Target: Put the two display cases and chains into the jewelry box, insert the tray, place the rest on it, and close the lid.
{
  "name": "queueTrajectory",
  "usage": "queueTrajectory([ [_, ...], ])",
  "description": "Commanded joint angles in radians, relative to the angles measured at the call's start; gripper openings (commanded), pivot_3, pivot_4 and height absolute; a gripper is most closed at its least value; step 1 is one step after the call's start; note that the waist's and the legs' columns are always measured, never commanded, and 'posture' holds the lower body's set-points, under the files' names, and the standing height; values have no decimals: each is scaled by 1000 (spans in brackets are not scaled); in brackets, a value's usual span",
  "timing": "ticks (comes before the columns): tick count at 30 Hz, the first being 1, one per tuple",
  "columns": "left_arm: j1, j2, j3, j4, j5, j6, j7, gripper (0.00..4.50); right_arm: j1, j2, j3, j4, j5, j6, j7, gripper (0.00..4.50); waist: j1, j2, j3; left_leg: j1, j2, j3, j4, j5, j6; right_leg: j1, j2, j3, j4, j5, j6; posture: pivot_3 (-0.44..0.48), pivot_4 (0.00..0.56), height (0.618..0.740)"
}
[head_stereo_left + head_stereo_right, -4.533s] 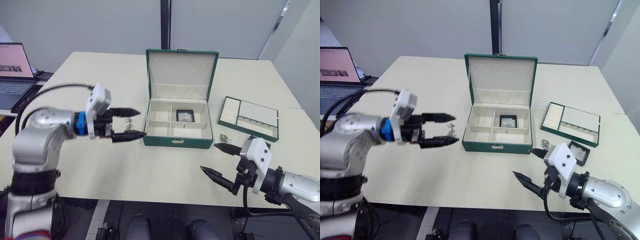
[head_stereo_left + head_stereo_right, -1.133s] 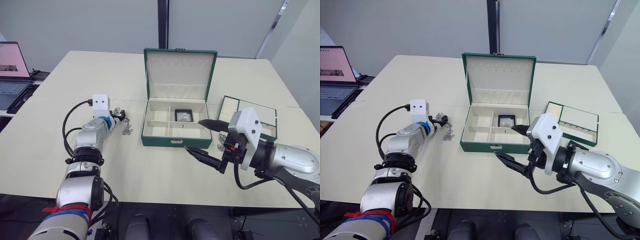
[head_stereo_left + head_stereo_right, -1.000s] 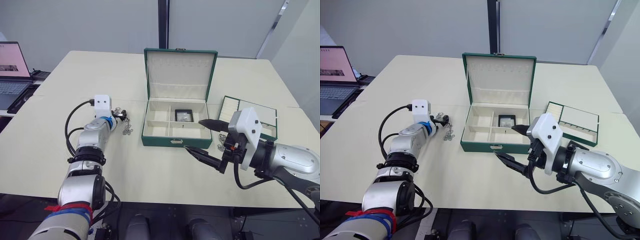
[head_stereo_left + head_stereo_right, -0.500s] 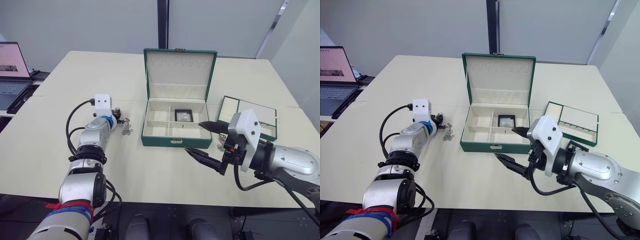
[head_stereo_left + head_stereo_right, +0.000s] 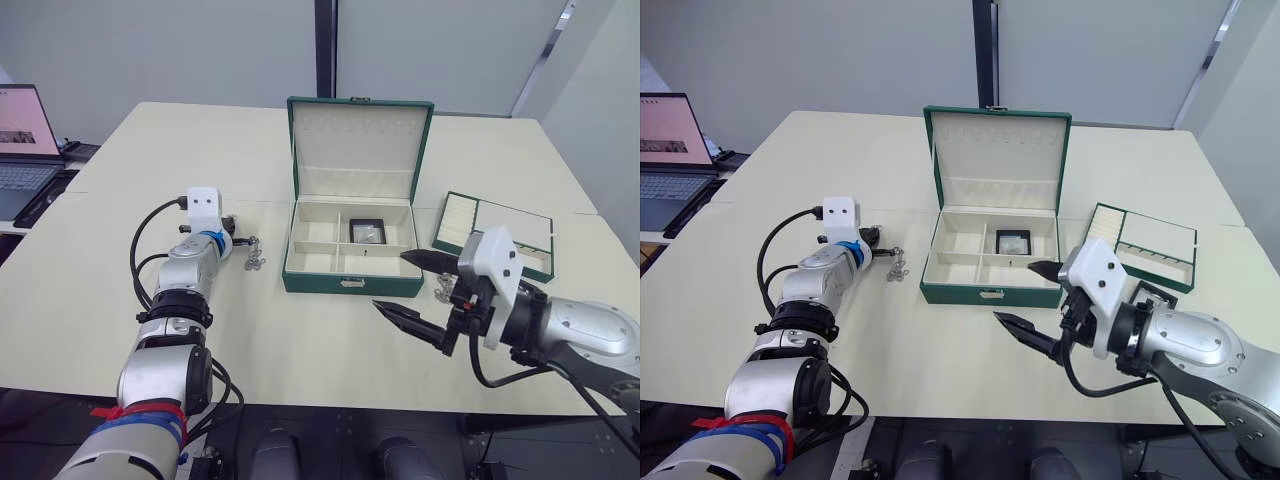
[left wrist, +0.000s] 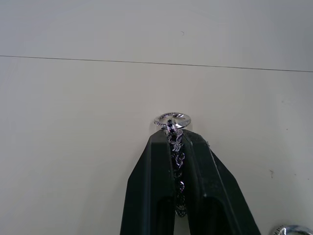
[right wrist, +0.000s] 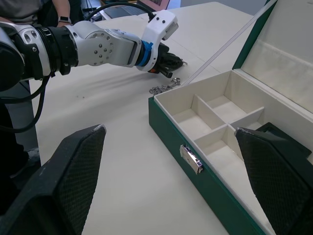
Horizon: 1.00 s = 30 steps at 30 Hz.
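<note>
Right gripper [image 5: 412, 284] gapes wide, empty, near the box [image 5: 350, 255] front; second case [image 5: 1152, 300] and a chain [image 5: 443, 287] lie behind it, tray [image 5: 497, 234] not yet inserted. Left gripper [image 6: 176, 142] is pinched on a chain [image 6: 174, 134] left of the box. One case [image 5: 367, 231] is inside, lid [image 5: 360, 143] open: early stage.

The right hand [image 5: 1040, 305] hides most of the second display case [image 5: 1151, 297] beside the tray [image 5: 1145, 248].

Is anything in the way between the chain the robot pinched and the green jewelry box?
Nothing visible. The left pincer grips the chain, and bare table lies between it and the open jewelry box. A second chain lies nearby.
</note>
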Motion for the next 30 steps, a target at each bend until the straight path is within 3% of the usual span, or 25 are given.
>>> queueTrajectory([
  [1, 18, 15, -5, -48, 15, 16, 7, 21, 7, 1, -21, -25, -19, -31, 8, 4500, 0, 0, 0, 0, 0, 0, 0, 0, 0, 0, 0, 0, 0, 0, 0, 0, 150, 740],
  [6, 82, 54, -17, -284, 12, 108, -30, 21, 20, 3, -23, -31, -26, -36, 5, 4500, -3, 0, 0, 0, 0, 0, 0, 0, 0, 0, 0, 0, 0, 0, 0, 0, 150, 740],
  [12, 174, 109, -16, -636, -5, 335, -64, 21, 52, -14, -61, -26, -19, -45, 32, 4500, 1, 0, 0, -1, 0, 0, 0, 0, 0, 0, 0, 0, 0, 0, 0, 0, 150, 740],
  [20, 252, 260, -1, -1046, -90, 702, -181, 21, 117, -58, -184, -1, 21, -57, 119, 4500, 0, 0, 0, 0, 0, -1, 0, 0, 0, 0, 0, 0, 0, 0, 0, 0, 150, 740],
  [26, 233, 423, -14, -1201, -204, 934, -313, 21, 170, -79, -251, 28, 29, -73, 176, 4500, -3, -1, 1, 0, 0, -1, 0, 0, 0, 0, 0, 0, 0, 0, 0, 0, 150, 740],
  [30, 111, 464, -37, -1233, -276, 1052, -365, 21, 184, -88, -264, 52, 9, -83, 202, 4500, 0, -3, 3, 0, 0, -1, 0, -1, 2, -1, 0, 0, 0, 0, 0, 0, 150, 740],
])
